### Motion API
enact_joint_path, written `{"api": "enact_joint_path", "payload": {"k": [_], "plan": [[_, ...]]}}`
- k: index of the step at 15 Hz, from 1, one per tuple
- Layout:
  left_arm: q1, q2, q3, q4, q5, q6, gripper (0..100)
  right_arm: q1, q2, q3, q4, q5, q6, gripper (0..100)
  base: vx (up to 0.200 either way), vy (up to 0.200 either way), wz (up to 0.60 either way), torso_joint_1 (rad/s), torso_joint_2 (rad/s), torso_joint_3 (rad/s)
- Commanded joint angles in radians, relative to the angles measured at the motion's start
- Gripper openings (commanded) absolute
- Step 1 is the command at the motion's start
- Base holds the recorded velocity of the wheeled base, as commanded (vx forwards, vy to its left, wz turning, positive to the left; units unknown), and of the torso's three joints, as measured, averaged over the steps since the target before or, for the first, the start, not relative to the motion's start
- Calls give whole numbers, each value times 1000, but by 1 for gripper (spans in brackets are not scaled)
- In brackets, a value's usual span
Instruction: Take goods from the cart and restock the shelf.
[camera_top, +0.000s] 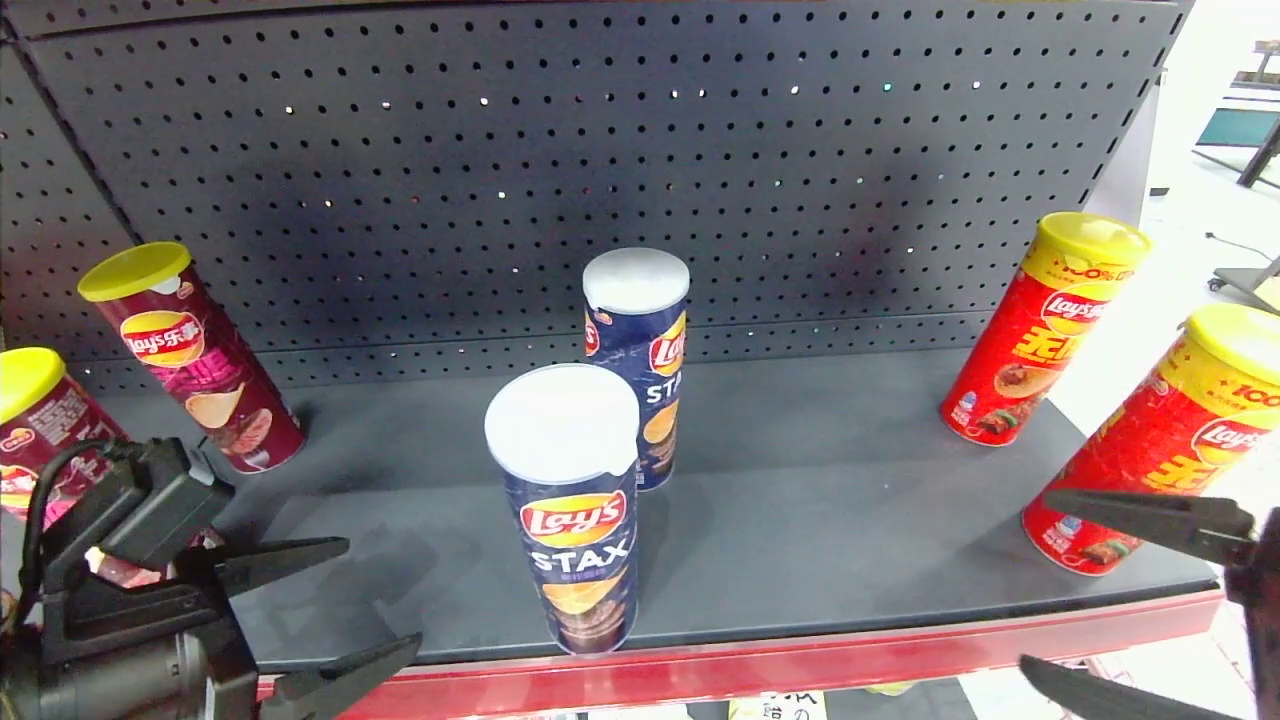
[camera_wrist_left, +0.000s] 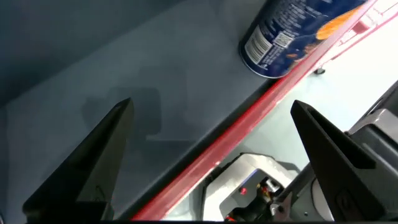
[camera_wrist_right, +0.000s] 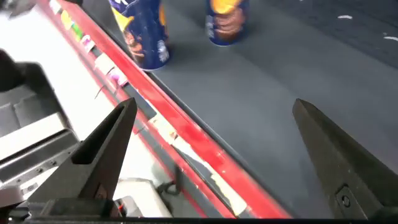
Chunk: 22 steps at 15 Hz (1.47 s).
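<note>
Nearest, the left end effector (camera_top: 380, 597) hangs at the shelf's (camera_top: 800, 520) red front lip with its jaws spread wide and nothing between them. The wrist view puts one finger over the dark deck and the other out past the lip. The right end effector (camera_top: 1035, 580) sits at the lip on the far right, also wide open and empty, its upper finger just before the near red can (camera_top: 1160, 450). The front blue can (camera_top: 575, 520) stands close to the lip, between the two arms. The near maroon can (camera_top: 45, 420) stands behind the left arm. Farther back are the rear blue can (camera_top: 640, 350), just behind the front one, the far maroon can (camera_top: 200, 370) and the far red can (camera_top: 1035, 330). The pegboard (camera_top: 600, 150) closes the back.
</note>
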Motion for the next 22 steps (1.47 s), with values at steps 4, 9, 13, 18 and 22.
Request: {"api": "enact_joint_path", "payload": {"k": [4, 9, 13, 18, 22], "plan": [[-15, 160, -87, 0, -7, 59, 100, -324, -448, 95, 162, -42, 112, 100, 0, 0, 0, 0, 0, 0], [-94, 264, -144, 0, -4, 67, 100, -408, -514, 100, 248, -94, 187, 100, 0, 0, 0, 0, 0, 0], [-97, 310, -156, -3, -4, 68, 100, -408, -519, 95, 248, -111, 188, 100, 0, 0, 0, 0, 0, 0], [-110, 370, -218, -3, -4, 68, 100, -408, -516, 95, 250, -112, 188, 100, 0, 0, 0, 0, 0, 0], [-139, 402, -238, -3, -4, 68, 100, -408, -516, 98, 250, -111, 188, 100, 0, 0, 0, 0, 0, 0]]}}
